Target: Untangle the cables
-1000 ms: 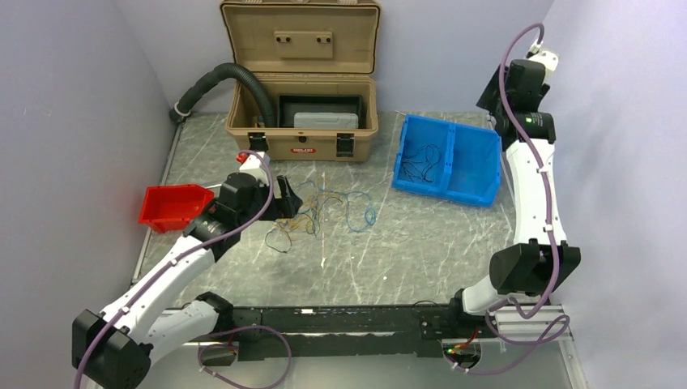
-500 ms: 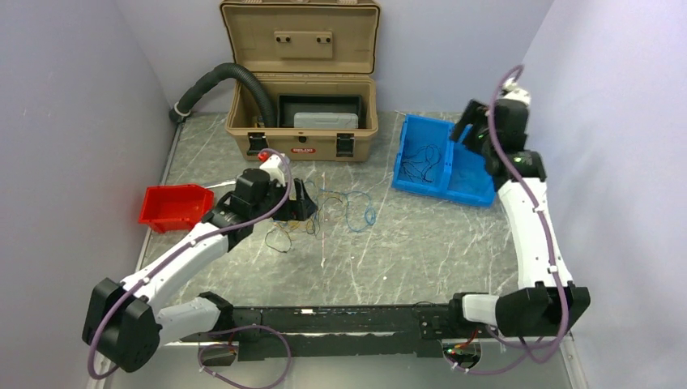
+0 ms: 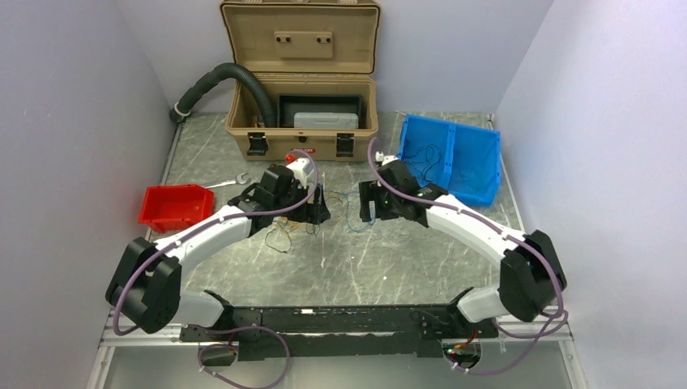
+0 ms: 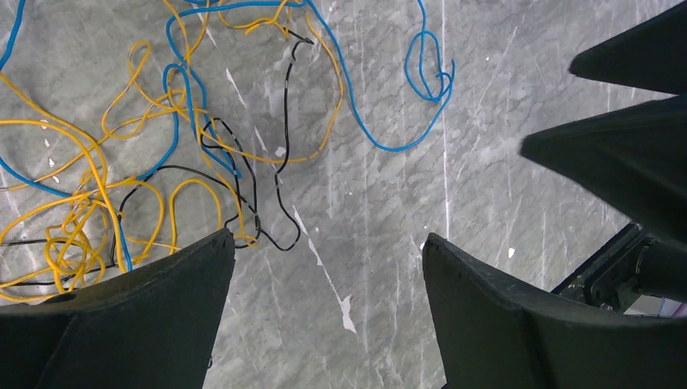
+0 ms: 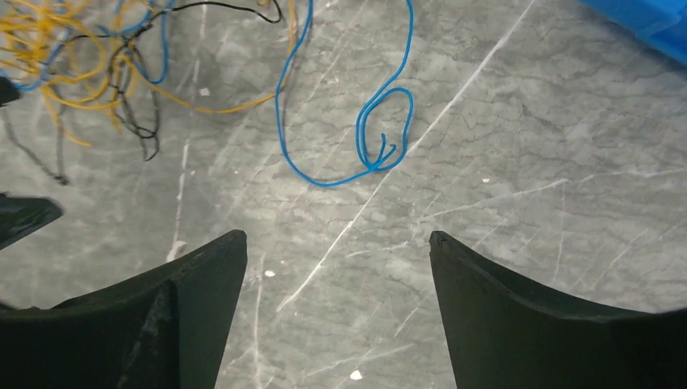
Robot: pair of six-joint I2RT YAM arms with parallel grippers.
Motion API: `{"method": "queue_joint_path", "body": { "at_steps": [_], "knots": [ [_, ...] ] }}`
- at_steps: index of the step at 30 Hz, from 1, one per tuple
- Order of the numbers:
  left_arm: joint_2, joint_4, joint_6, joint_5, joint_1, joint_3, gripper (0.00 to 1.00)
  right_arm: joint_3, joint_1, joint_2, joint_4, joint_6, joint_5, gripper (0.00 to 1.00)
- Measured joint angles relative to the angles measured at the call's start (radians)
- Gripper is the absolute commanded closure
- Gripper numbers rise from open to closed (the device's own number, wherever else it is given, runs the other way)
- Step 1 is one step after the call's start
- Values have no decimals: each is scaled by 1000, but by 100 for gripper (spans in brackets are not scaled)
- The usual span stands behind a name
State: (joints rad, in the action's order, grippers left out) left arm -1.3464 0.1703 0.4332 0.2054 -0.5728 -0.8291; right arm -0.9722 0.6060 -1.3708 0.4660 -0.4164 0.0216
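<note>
- From above, the cables [image 3: 340, 215] lay in a loose tangle of blue, yellow-orange and black on the grey marbled worktop [image 3: 405, 259], in front of the open tan case [image 3: 300, 121].
- Both arms reached in over that tangle, the left jaws at its left side and the right jaws at its right, facing each other.
- A blue bin [image 3: 450, 158] stood to the right, with a few thin dark wires in its left compartment. A red bin [image 3: 172, 205] and a wrench [image 3: 227, 181] lay to the left.
- In the left wrist view, the left jaws stood wide apart, with only bare worktop between the fingers [image 4: 146, 324].
- There the yellow-orange wires [image 4: 81, 162] and black wires [image 4: 243, 186] bunched at the upper left, running under the tip of the left-hand finger. A blue wire [image 4: 381, 138] looped off towards the top.
- The other arm's dark fingers [image 4: 624, 146] came in at the right edge.
- In the right wrist view, the right jaws were also wide apart and gripped nothing. Their fingers [image 5: 551, 324] framed bare stone.
- A blue loop [image 5: 381, 138] lay just beyond the gap, and the main knot [image 5: 73, 57] sat at the upper left.
</note>
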Motion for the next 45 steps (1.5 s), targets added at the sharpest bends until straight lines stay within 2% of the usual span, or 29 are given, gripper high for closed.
{"method": "queue_joint_path", "body": {
  "at_steps": [8,16,21,23,24,25,30,39,45],
  "knots": [
    [11,0,-3,-28,0,0,11,-11,54,-183,-36,-6,116,22],
    [137,18,-23,-94,0,19,9,-74,80,-351,-38,-23,229,35],
    [179,38,-30,-119,0,27,9,-76,83,-396,-52,-39,249,61],
    [187,40,-32,-126,0,27,9,-77,83,-399,-67,-43,253,78],
    [190,41,-33,-129,0,27,9,-77,83,-400,-72,-46,254,95],
    [193,43,-34,-132,0,27,9,-77,83,-400,-73,-44,255,100],
    [217,56,-40,-135,0,35,9,-61,89,-351,-76,-48,263,100],
    [257,56,-61,-92,-1,52,9,-67,99,60,-64,-31,257,100],
    [284,31,-82,-53,-8,59,9,-182,99,190,-32,-18,211,100]
  ]
}}
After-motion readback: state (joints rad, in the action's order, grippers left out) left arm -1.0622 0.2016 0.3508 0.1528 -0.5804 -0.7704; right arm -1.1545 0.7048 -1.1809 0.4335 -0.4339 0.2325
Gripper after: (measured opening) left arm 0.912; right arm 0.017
